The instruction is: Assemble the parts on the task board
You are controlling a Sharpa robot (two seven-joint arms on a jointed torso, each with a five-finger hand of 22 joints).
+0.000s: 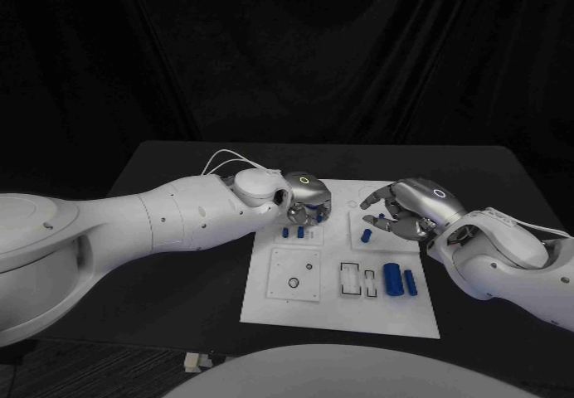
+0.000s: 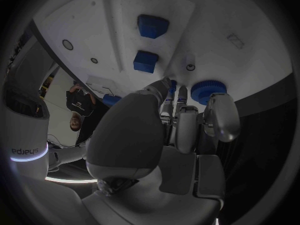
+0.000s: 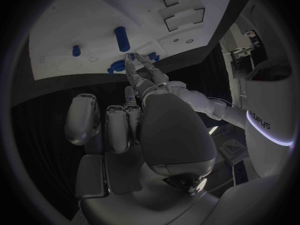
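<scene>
From the head camera, the white task board (image 1: 341,311) lies mid-table; the left hand (image 1: 306,203) hangs over its far left part, the right hand (image 1: 411,210) over its far right part, and two blue bars (image 1: 401,280) lie side by side near the board's right edge. At the left wrist, fingertips (image 2: 167,83) hover just over the board beside a round blue gear (image 2: 208,91), near two blue blocks (image 2: 149,44); whether they pinch anything I cannot tell. At the right wrist, fingertips (image 3: 130,59) hover well above a small blue part (image 3: 117,66), grip unclear, near a blue peg (image 3: 121,38).
</scene>
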